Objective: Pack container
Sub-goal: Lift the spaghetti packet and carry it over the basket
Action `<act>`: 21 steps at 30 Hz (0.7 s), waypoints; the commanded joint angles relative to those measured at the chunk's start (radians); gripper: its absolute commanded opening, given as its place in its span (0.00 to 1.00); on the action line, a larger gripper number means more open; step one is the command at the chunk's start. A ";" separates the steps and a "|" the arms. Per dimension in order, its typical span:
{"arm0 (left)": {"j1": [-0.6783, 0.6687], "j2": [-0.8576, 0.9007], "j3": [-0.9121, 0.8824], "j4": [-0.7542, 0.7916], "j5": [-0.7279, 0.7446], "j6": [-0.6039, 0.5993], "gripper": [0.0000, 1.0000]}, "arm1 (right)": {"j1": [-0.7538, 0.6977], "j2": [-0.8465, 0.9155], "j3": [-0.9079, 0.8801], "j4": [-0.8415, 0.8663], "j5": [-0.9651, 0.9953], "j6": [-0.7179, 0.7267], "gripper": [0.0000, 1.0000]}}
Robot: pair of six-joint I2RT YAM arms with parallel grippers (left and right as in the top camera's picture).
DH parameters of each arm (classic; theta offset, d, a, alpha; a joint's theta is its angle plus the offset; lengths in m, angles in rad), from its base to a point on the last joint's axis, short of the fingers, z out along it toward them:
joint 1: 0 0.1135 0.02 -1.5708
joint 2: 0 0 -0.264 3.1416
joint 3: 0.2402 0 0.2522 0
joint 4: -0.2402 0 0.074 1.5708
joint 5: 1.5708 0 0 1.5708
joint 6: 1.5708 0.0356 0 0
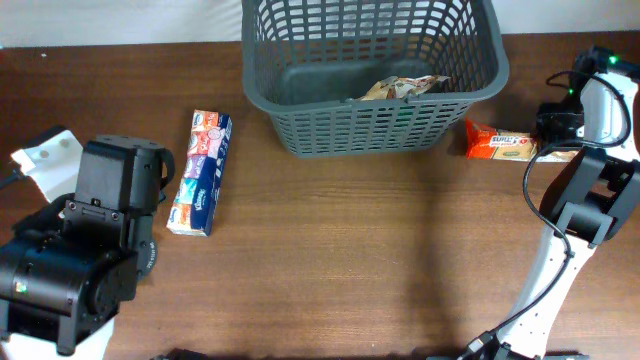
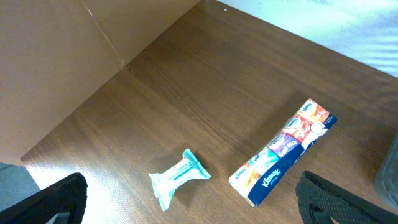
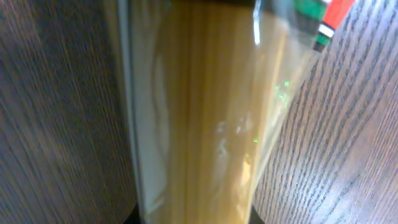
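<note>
**An end grip on slick film, with a wall to clear**

My right pincer (image 1: pixel 548 128) sits at one end of the packet (image 1: pixel 500 143). The packet stretches away from it along the worktop (image 1: pixel 400 260) towards the basket (image 1: pixel 375 130), which stands just past its other end. Through my wrist camera, clear film and pale strands fill the view, so I cannot tell whether my fingers are clamped on it.

If I lift from this end, the long packet may droop and catch on the basket's rim, or slide out of a shallow hold. Squeezing harder could snap what is inside. A low carry could shove the basket.

My left pincer (image 2: pixel 189 186) stands wide apart, holding nothing, well away from all this.
</note>
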 commanded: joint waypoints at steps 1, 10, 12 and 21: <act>0.004 0.000 0.008 0.001 -0.003 -0.013 1.00 | -0.014 0.077 -0.009 -0.032 -0.026 -0.086 0.04; 0.004 0.000 0.008 0.001 -0.003 -0.013 1.00 | -0.064 -0.048 0.335 -0.166 -0.020 -0.279 0.04; 0.004 0.000 0.008 0.001 -0.003 -0.013 0.99 | -0.072 -0.086 0.463 -0.212 -0.020 -0.331 0.04; 0.004 0.000 0.008 0.001 -0.003 -0.013 0.99 | -0.043 -0.349 0.791 -0.160 -0.116 -0.503 0.04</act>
